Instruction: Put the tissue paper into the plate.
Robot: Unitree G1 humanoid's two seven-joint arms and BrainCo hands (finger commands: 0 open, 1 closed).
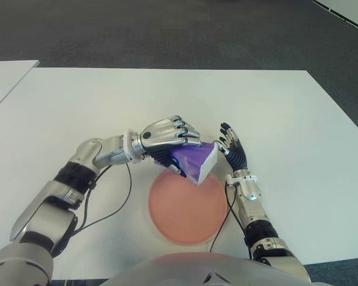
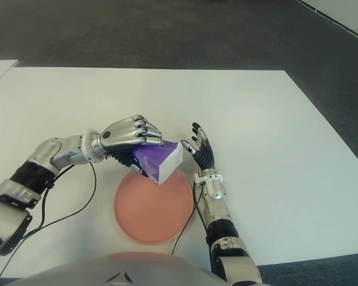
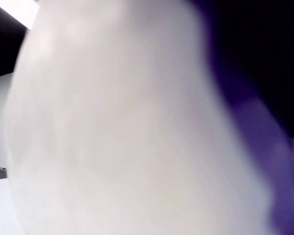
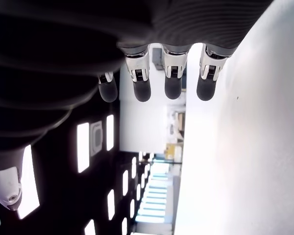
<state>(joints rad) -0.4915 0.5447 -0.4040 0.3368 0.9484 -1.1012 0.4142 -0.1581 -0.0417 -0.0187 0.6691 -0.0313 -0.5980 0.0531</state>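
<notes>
Fingers [image 4: 141, 90] extend empty in right wrist view; left hand [image 1: 166, 136] grips tissue pack [image 1: 197, 161]

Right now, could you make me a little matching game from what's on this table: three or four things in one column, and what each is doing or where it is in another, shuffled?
Column one:
1. left hand
2. right hand
3. tissue pack
4. plate

Column two:
A. lies flat on the white table, pink, nothing lying in it
B. fingers spread, holding nothing, just right of the pack
C. purple and white, tilted, held above the plate's far rim
D. curled over the pack, gripping it

Pairs: 1-D, 2-B, 3-C, 4-A
</notes>
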